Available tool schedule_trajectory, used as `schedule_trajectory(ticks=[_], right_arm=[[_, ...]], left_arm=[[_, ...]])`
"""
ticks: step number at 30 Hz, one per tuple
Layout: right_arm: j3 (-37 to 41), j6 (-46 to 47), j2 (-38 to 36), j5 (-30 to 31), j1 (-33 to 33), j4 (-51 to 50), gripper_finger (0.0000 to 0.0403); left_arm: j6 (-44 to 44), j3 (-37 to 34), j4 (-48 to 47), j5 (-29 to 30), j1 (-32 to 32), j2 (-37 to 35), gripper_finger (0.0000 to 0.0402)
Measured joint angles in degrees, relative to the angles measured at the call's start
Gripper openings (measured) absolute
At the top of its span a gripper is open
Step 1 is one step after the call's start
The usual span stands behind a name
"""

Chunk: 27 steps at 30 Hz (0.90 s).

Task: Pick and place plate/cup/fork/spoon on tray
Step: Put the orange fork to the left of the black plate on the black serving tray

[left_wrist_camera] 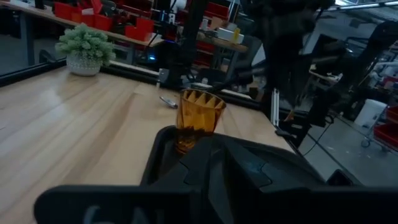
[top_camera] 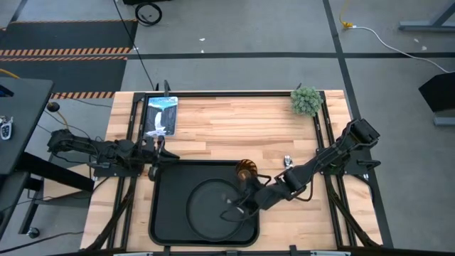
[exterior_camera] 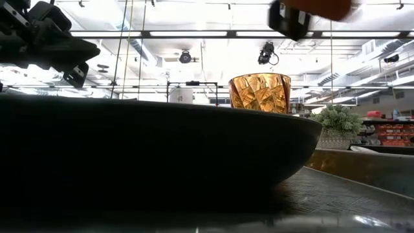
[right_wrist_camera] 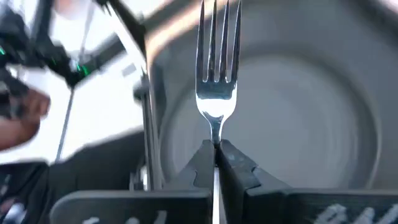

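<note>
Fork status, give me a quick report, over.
Right gripper shut on the fork, above the plate. Plate and cup on the tray. Left gripper waits at tray's corner. Nothing blocking.

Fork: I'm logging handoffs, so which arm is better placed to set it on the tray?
Right. The right gripper already pinches the fork above the plate; the left gripper waits at the tray's far-left corner.
</note>
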<state>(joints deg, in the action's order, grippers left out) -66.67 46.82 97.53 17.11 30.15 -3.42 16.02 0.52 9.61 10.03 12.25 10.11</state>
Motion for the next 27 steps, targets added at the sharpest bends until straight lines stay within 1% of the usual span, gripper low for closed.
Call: schedule_trajectory(ticks=[3,5,11,14,16,20,22,27], right_arm=[[0.0,-5.3,0.0,4.4,-0.6,5.1,0.0012],[0.0,-8.4,0.0,5.7,-1.2,7.7,0.0012],[0.0,-16.6,0.0,10.5,-4.0,12.6,0.0013],[0.0,-19.0,0.0,10.9,-5.6,14.9,0.0013],[0.0,-20.7,0.0,11.5,-6.5,16.7,0.0013],[0.0,-26.0,1.0,12.4,-8.0,22.4,0.0014],[-0.1,-27.8,2.6,12.3,-8.8,27.5,0.0014],[0.0,-31.6,6.7,11.4,-10.4,35.9,0.0014]], left_arm=[[-0.2,0.0,0.1,-0.1,0.0,0.0,0.0049],[-0.1,0.0,1.2,-0.9,0.0,0.0,0.0056],[0.2,0.0,6.7,-1.8,2.6,1.9,0.0106],[0.3,0.0,9.0,-1.8,4.4,4.6,0.0127],[1.5,0.0,11.1,-1.3,5.5,7.0,0.0133],[2.8,0.0,14.7,1.7,7.4,12.6,0.0135],[2.8,0.0,16.8,2.9,8.2,15.6,0.0135],[2.4,0.0,22.8,3.5,10.1,22.1,0.0135]])
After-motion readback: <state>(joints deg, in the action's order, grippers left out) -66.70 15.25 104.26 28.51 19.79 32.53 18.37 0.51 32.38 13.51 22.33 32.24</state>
